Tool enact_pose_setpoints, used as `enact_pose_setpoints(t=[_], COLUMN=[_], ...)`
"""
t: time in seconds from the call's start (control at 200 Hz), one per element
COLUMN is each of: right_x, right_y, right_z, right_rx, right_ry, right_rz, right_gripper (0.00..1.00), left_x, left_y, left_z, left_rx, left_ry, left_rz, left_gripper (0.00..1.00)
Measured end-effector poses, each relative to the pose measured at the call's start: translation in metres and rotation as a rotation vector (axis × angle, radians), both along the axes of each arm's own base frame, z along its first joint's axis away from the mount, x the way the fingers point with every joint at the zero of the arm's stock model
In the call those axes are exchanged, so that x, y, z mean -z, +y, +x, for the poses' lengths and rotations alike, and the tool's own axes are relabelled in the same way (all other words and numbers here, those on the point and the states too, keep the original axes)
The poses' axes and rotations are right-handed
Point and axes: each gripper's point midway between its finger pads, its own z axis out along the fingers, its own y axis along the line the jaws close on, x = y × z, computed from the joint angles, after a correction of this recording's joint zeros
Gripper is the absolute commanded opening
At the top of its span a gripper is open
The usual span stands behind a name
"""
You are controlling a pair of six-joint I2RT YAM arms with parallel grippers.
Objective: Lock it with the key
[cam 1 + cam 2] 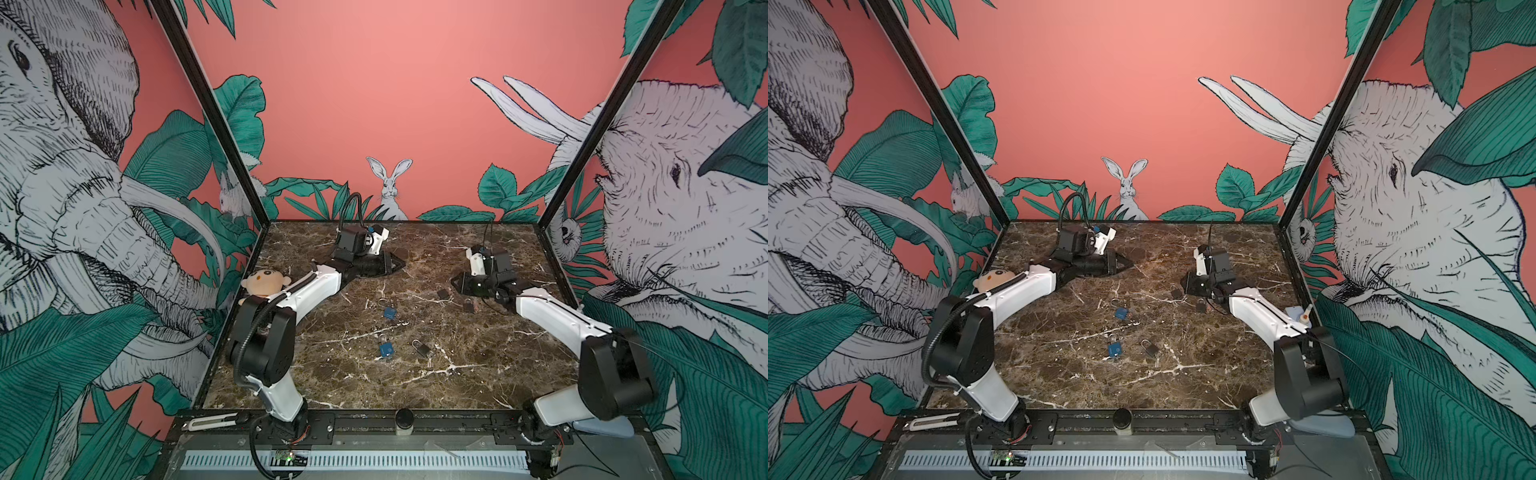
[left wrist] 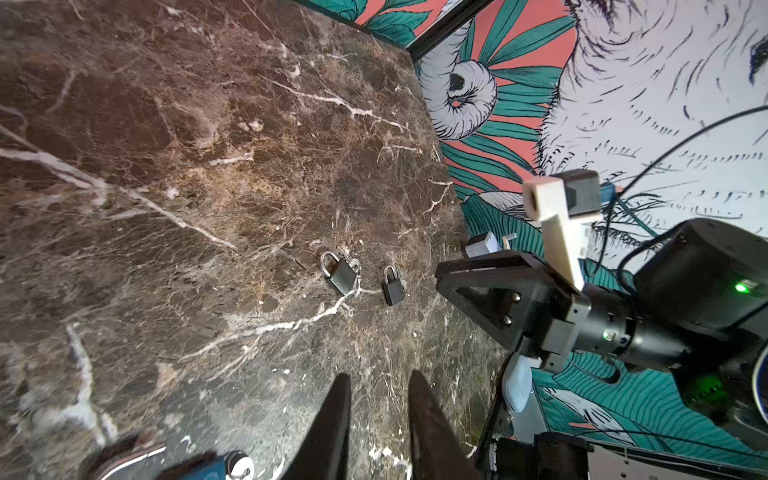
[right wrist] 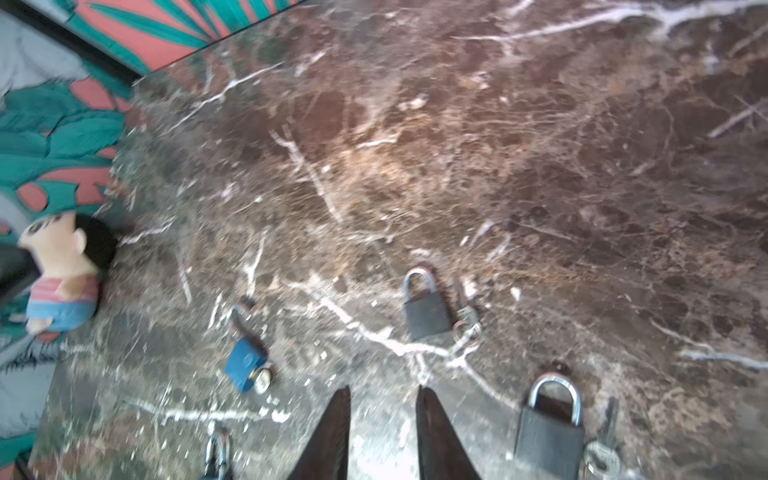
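Overhead, both top views show on the counter (image 1: 478,374) two blue locks (image 1: 389,312) (image 1: 385,350) and three grey locks (image 1: 443,293) (image 1: 468,306) (image 1: 422,348). The right claw (image 1: 456,282) is just beside two grey ones; the left claw (image 1: 400,264) is a little farther off.

Left wrist view: left claw (image 2: 379,376) slightly spread, empty, two grey locks (image 2: 338,278) (image 2: 392,286) ahead.

Right wrist view: right claw (image 3: 382,388) spread, empty; grey locks (image 3: 426,309) (image 3: 548,432), one ahead, one beside, each with keys (image 3: 467,328) (image 3: 602,457).

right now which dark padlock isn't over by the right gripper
The dark padlock lying beside a blue padlock, nearer the camera in both top views. The other two dark padlocks lie by the right gripper.
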Motion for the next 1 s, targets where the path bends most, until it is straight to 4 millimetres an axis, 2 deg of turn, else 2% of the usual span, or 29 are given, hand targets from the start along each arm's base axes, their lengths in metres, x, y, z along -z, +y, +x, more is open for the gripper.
enact_pose_setpoints(t=[0.06,0.135,0.24,0.34,0.505,0.65,1.0], right_x=[-0.001,0.006,0.023,0.033,0.042,0.051,0.083], right_y=[0.007,0.013,0.02,0.027,0.038,0.049,0.081], right_z=[-0.017,-0.041,-0.073,-0.093,-0.112,-0.126,-0.16], right_rx=[-0.042,-0.089,-0.164,-0.226,-0.313,-0.398,-0.589], right_ry=[-0.016,-0.011,0.011,0.021,0.008,0.005,0.03], right_rz=[-0.029,-0.073,-0.142,-0.201,-0.261,-0.309,-0.423], right_gripper=[0.3,0.31,0.31,0.32,0.33,0.36,0.44], left_x=[-0.004,-0.003,0.007,0.016,0.025,0.03,0.046], left_y=[0.006,0.015,0.031,0.048,0.073,0.088,0.099], left_z=[-0.005,-0.012,-0.026,-0.039,-0.06,-0.07,-0.077], left_rx=[-0.014,-0.04,-0.084,-0.131,-0.221,-0.292,-0.314], left_ry=[-0.015,-0.019,0.002,0.023,0.031,0.029,0.021], left_rz=[0.019,0.05,0.106,0.155,0.194,0.209,0.265], left_gripper=[0.27,0.27,0.27,0.27,0.28,0.28,0.29])
